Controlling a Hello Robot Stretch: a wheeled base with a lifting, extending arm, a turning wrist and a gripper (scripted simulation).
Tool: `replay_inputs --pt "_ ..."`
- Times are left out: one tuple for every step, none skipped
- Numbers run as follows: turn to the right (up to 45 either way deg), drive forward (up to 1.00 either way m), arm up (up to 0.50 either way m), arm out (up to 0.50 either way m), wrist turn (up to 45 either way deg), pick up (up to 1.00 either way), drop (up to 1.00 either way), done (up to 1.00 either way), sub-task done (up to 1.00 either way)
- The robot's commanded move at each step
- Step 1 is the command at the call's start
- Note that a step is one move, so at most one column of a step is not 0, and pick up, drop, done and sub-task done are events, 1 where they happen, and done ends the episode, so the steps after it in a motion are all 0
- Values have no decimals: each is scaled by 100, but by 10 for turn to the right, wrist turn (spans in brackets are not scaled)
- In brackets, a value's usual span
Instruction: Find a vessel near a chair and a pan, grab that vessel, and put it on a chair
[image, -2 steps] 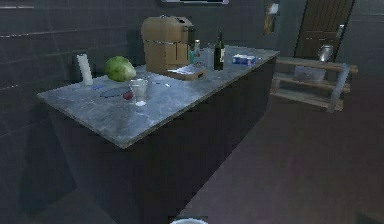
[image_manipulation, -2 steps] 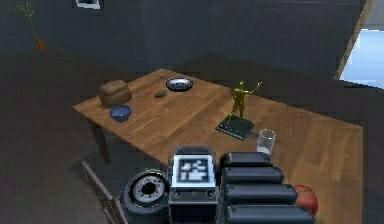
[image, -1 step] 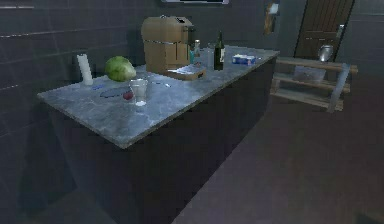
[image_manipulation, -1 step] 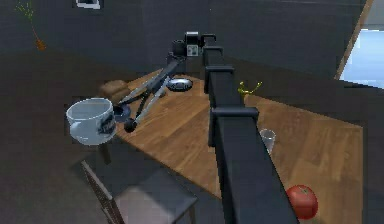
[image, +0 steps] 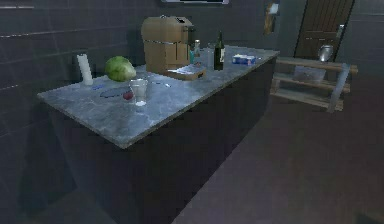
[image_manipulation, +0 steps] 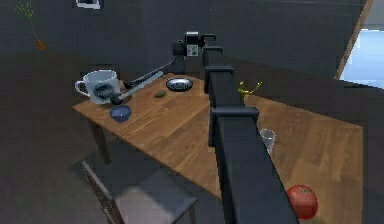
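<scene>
Dark and square in section, the arm (image_manipulation: 242, 150) is seen rising from the arm side view's bottom edge, stretched out across a wooden table (image_manipulation: 170, 130) of warm, grained planks. At its far end, toward the table's far side, the jaws are set well left of a white marked square (image_manipulation: 205, 42). Whether anything is held by them cannot be told. A grey-seated chair (image_manipulation: 150, 198) is placed at the table's near left corner. The white, rounded vessel (image_manipulation: 97, 85) is found on the table's far left corner, with the dark jaws just beside it. A small blue bowl (image_manipulation: 120, 113), a round dish (image_manipulation: 180, 84), a clear glass (image_manipulation: 266, 138) and a glossy red apple (image_manipulation: 302, 200) are also carried. In the forward view, a mottled stone-topped table (image: 175, 95) is laden with a green rounded thing (image: 120, 68), a tumbler (image: 139, 90) and a bottle (image: 219, 52).
</scene>
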Motion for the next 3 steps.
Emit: replay_inputs --pt "0 0 0 0 300 0 0 0 0" --pt "0 0 -42 0 0 0 0 0 0" --pt "0 0 -32 0 0 0 0 0 0"
